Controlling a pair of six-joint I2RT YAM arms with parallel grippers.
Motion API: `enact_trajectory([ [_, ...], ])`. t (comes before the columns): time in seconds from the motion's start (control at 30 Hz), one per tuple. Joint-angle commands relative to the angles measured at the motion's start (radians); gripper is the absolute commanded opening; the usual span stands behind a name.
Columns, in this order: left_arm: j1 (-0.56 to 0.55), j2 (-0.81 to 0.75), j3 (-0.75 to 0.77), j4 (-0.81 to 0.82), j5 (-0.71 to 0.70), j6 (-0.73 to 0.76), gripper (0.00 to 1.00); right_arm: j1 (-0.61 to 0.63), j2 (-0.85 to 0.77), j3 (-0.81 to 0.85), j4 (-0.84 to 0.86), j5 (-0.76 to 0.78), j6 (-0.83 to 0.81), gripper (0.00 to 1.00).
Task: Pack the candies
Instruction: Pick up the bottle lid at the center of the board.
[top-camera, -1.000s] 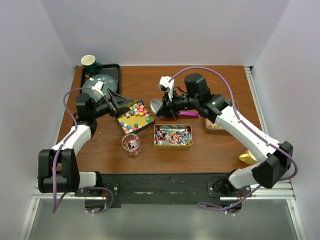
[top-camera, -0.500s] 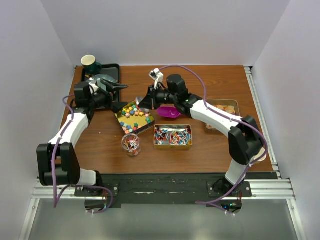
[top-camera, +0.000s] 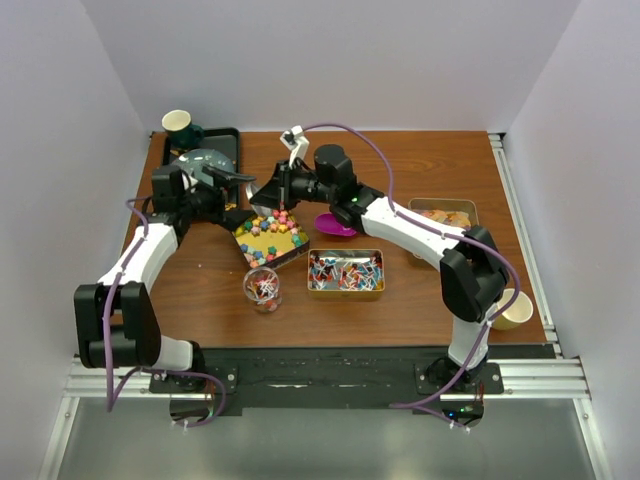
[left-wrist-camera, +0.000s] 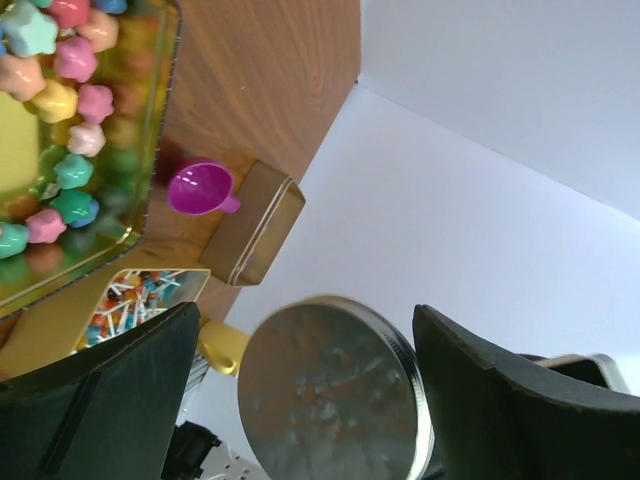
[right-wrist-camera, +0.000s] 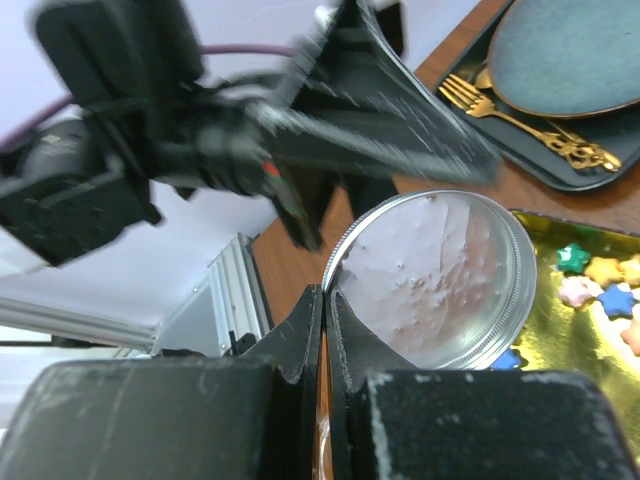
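Observation:
My right gripper is shut on the rim of a round metal lid and holds it up above the far left corner of the gold tray. My left gripper stands open with that lid between its fingers, a gap showing only on the left side. In the top view the two grippers meet, left and right. The candies lie in three places: bright star pieces in the tray, red-white-blue wrapped ones in a gold tin, orange gummies in a tin at the right.
A glass jar with some wrapped candies stands near the front. A purple scoop lies behind the middle tin. A black tray with a plate and a green cup sits at the back left. A yellow cup stands front right.
The right arm has carried the lid leftward from beside the scoop to the left gripper. The left gripper swung back and turned, and the lid now sits between its fingers.

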Motion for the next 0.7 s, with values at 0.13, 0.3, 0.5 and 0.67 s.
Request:
enact_trajectory([
  [0.13, -0.002, -0.032, -0.125, 0.236, 0.135, 0.116, 0.76, 0.025, -0.019, 0.039, -0.046, 0.058, -0.065, 0.0],
  [0.3, -0.005, -0.024, -0.162, 0.244, 0.197, 0.016, 0.89, 0.034, -0.031, 0.02, -0.026, 0.047, -0.065, 0.0],
  [0.5, -0.004, 0.009, -0.159, 0.363, 0.301, -0.125, 1.0, 0.034, -0.018, 0.017, 0.037, -0.019, -0.098, 0.0],
  [0.67, -0.005, 0.045, -0.142, 0.394, 0.369, -0.196, 1.0, 0.028, 0.004, 0.017, 0.11, -0.091, -0.101, 0.0],
])
